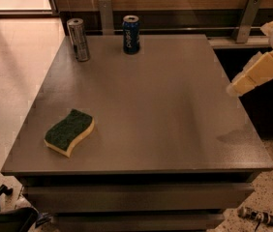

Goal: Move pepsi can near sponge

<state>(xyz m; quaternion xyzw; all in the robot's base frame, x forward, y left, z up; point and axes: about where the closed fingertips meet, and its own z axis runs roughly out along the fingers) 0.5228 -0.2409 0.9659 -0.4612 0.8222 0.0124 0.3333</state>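
The pepsi can (131,34), dark blue with white lettering and a silver top, stands upright at the far edge of the grey table (151,105). The sponge (69,132), green on top with a yellow body, lies flat near the table's front left corner, far from the can. My gripper (234,88) is at the end of the cream arm at the right edge of the view. It hovers above the table's right side, well away from the can and the sponge, and holds nothing that I can see.
A taller, slim silver-grey can (79,39) stands upright at the far left of the table, left of the pepsi can. A wooden wall with metal brackets (246,18) runs behind the table. Dark objects lie on the floor at the bottom left (1,214).
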